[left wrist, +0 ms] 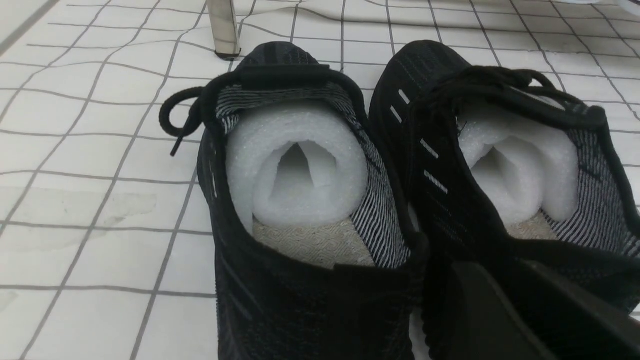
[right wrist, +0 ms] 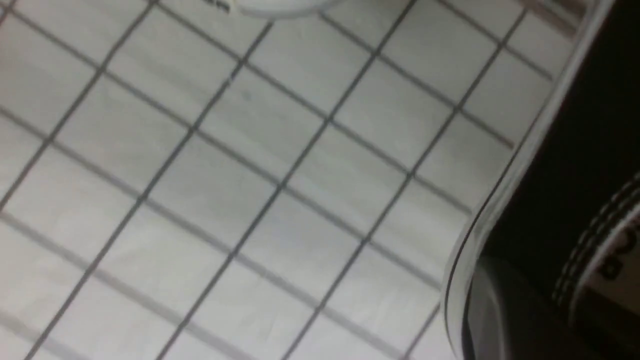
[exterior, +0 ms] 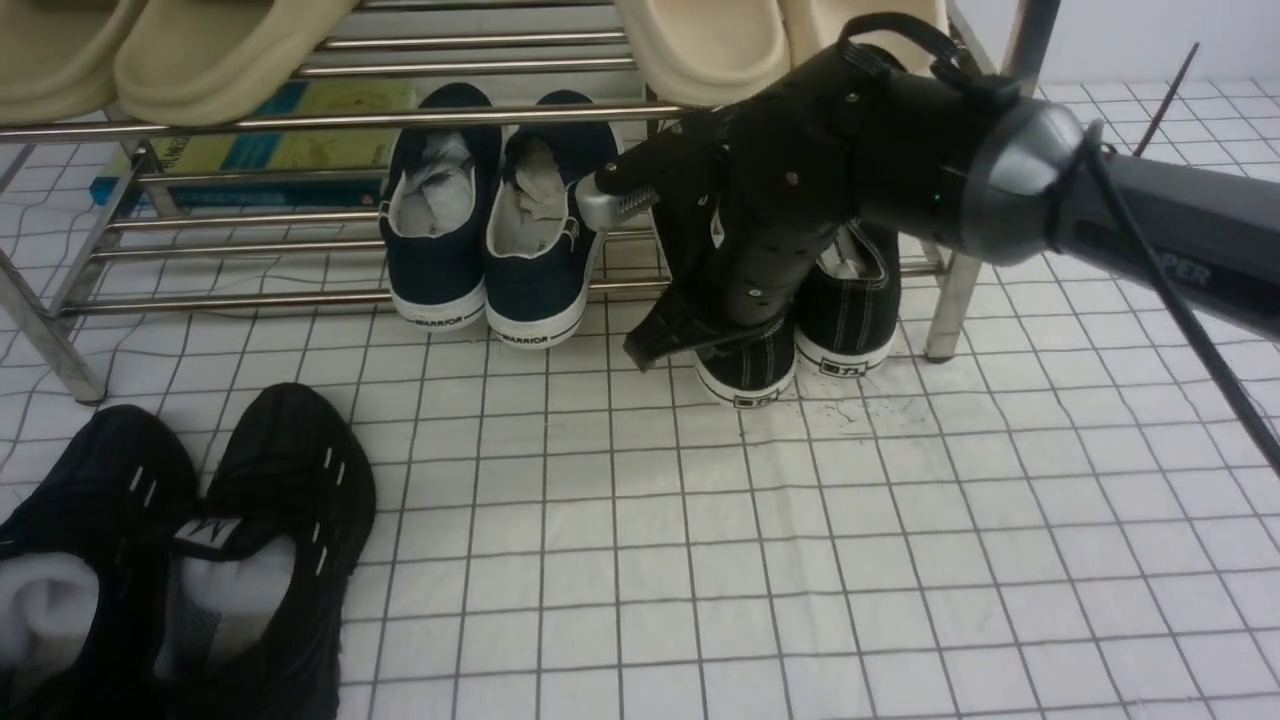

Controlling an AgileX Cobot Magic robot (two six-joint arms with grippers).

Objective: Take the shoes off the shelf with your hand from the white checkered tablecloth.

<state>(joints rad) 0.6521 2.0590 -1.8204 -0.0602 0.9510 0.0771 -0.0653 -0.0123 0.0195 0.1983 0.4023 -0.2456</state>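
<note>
Writing: WARRIOR on navy slip-ons (exterior: pixel 490 230) | right tool (exterior: pixel 710 335) clamped on shoes (exterior: pixel 845 310) | left tool (left wrist: pixel 500 310) state unclear

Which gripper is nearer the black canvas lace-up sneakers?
Right. The right gripper is down on the shoes at the right end of the shelf. The left gripper is far off, at the heels of the black knit sneakers, near left.

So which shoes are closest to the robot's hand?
The black canvas pair with white stitching, right under the right hand. The navy slip-ons sit further left, and the black knit sneakers lie nearer the camera.
</note>
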